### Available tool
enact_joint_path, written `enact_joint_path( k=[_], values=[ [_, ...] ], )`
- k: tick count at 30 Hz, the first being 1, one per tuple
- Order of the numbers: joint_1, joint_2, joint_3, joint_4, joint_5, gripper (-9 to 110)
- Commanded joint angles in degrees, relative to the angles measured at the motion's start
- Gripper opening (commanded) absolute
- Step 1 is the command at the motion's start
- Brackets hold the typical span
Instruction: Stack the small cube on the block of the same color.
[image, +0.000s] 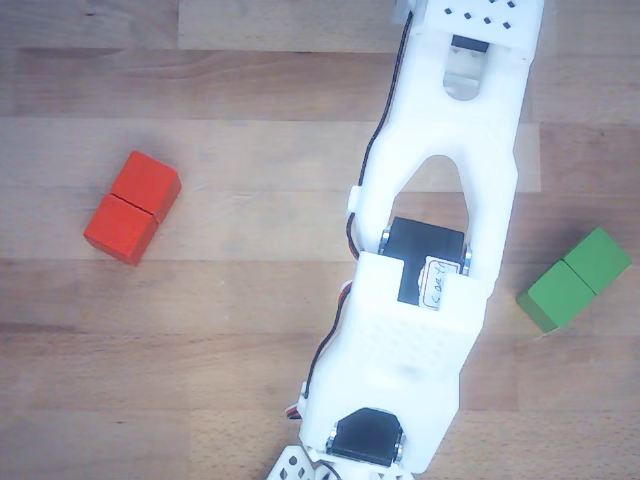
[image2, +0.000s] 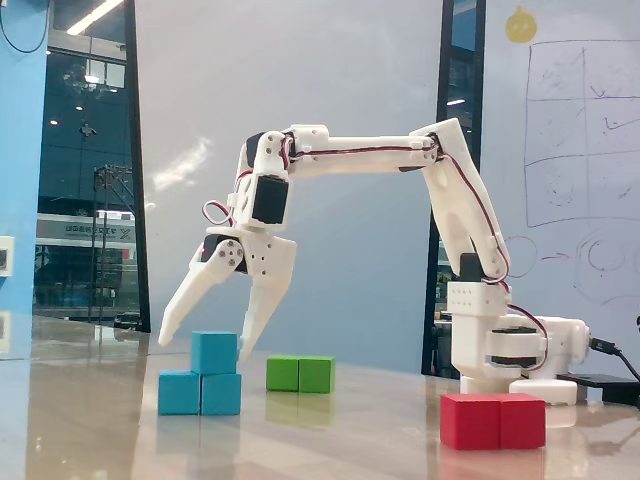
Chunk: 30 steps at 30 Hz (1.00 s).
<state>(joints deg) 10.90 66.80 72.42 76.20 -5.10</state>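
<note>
In the fixed view the small light-blue cube (image2: 215, 353) rests on top of the light-blue two-segment block (image2: 180, 393), over its right part. My gripper (image2: 205, 346) is open. One fingertip hangs left of the cube, the other just right of it, and neither clearly touches it. In the other view my white arm (image: 430, 250) runs over the middle of the table and hides the blue cube, the blue block and the gripper.
A red two-segment block (image: 132, 207) lies left of the arm and a green one (image: 574, 279) lies right of it on the wooden table. In the fixed view the green block (image2: 300, 374) is behind the blue stack, the red block (image2: 493, 420) is front right, and the arm's base (image2: 510, 345) is at the right.
</note>
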Motion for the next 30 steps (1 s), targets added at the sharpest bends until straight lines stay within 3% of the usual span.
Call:
enact_joint_path(
  k=[1,17,24,30],
  values=[
    [4.04,2.02,-1.14,-1.05,-0.53,33],
    [18.37,5.54,-1.14,-1.49,-9.32,33],
    [14.41,14.77,4.66,-0.53,-8.96,32],
    [8.00,31.64,17.40,-1.49,-0.70,16]
  ],
)
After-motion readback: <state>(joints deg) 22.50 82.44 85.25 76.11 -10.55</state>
